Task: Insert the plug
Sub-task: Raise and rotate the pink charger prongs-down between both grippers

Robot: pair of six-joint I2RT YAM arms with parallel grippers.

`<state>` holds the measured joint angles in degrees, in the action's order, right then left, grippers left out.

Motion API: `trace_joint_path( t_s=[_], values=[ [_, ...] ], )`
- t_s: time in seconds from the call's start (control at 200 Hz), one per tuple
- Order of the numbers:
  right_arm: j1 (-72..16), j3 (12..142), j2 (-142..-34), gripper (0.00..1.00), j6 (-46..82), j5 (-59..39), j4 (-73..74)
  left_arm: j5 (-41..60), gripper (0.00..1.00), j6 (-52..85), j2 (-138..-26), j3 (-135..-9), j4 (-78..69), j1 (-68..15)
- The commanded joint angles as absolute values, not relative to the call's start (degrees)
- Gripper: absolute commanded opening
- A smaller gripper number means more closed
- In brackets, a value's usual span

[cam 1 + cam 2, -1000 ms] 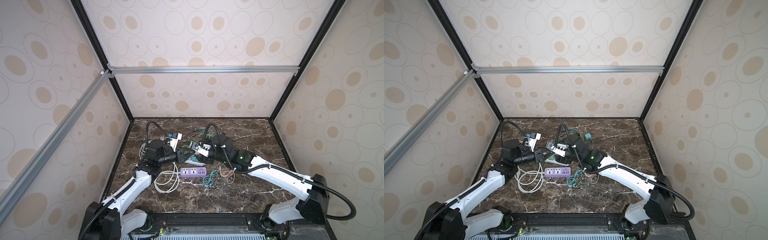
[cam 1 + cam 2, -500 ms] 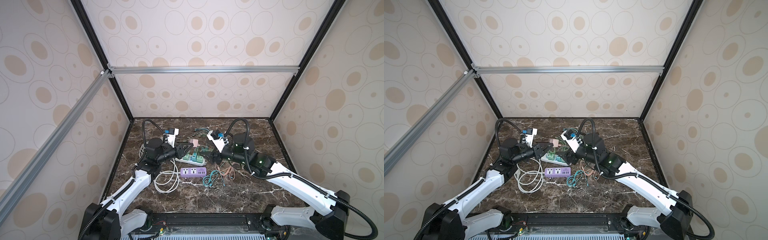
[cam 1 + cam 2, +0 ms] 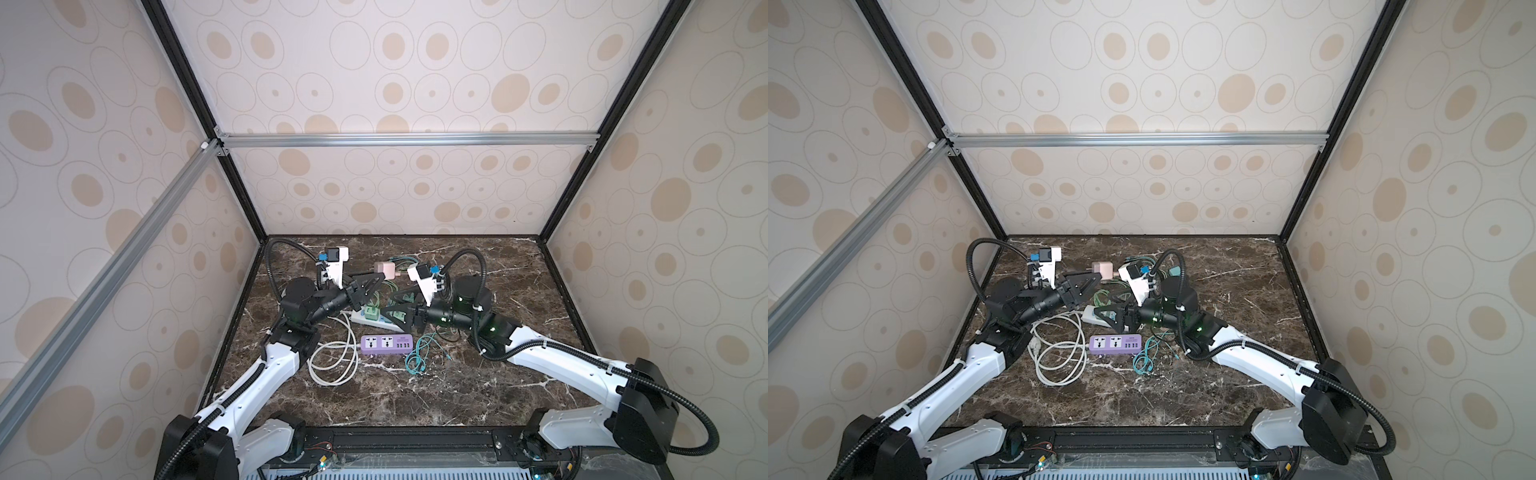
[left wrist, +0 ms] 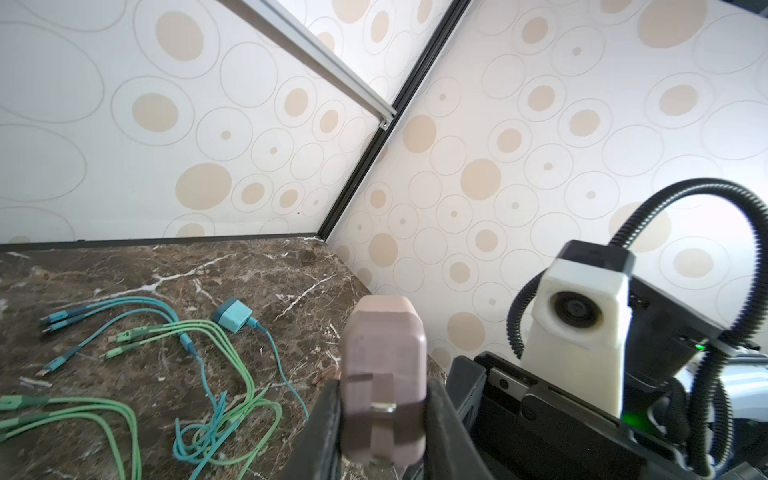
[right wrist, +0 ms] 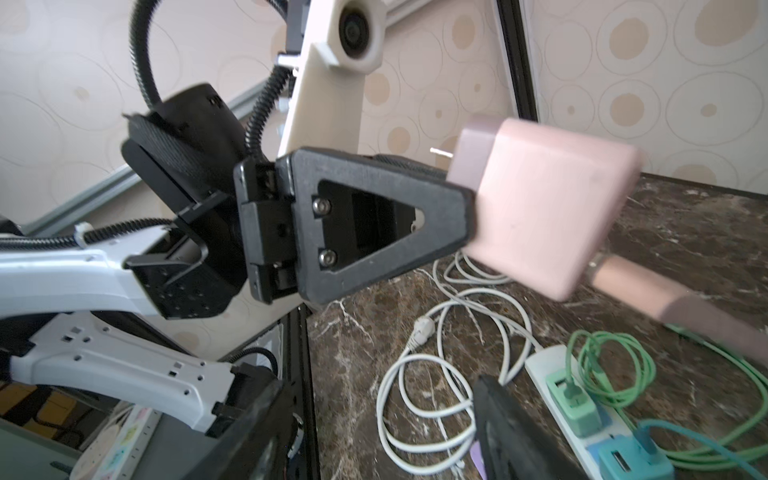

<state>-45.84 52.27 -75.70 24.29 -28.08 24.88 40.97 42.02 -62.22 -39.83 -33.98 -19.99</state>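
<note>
The plug (image 3: 385, 269) (image 3: 1102, 269) is a pink cube charger held well above the marble table. My left gripper (image 3: 376, 279) (image 3: 1090, 280) (image 4: 384, 399) is shut on it, one finger on each side. In the right wrist view the plug (image 5: 540, 199) looks blurred, with a metal prong at its back and a pink cable end trailing from it. My right gripper (image 3: 397, 309) (image 3: 1111, 313) (image 5: 374, 407) is open and empty, high over the white power strip (image 3: 374, 320) (image 5: 548, 365). A purple power strip (image 3: 386, 344) (image 3: 1116, 344) lies in front of it.
A green plug (image 5: 573, 401) and a teal adapter (image 5: 623, 457) sit in the white strip. A white cable coil (image 3: 332, 361) lies at the left, and a teal cable (image 3: 417, 357) lies beside the purple strip. Green and teal cables (image 4: 199, 340) spread toward the back wall.
My right gripper left the plug, swung back to the right, then came in over the white strip. My left gripper rose toward the back with the pink plug.
</note>
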Motion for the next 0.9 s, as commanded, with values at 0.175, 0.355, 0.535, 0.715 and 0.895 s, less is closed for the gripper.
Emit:
trace_joint_path(
  t_s=[0.175,0.355,0.535,0.715,0.895],
  values=[
    [-41.79,48.17,-76.29,0.73,35.56,-32.16,42.74,45.59,0.0,47.38,-61.13,-39.72,-46.26,-20.04],
    [-39.62,47.91,-77.79,0.73,40.56,-34.4,50.62,50.15,0.0,51.75,-62.04,-39.04,-54.83,-20.03],
    [-39.19,50.02,-80.12,0.71,43.21,-39.23,56.38,51.49,0.0,55.15,-62.57,-37.45,-60.87,-20.06],
    [-39.24,50.3,-80.51,0.66,43.97,-39.81,58.53,53.07,0.0,58.69,-63.36,-36.4,-66.77,-20.12],
    [-39.17,50.82,-80.12,0.62,43.09,-40.32,58.2,52.52,0.0,58.59,-63.37,-35.82,-67.58,-20.08]
  ],
)
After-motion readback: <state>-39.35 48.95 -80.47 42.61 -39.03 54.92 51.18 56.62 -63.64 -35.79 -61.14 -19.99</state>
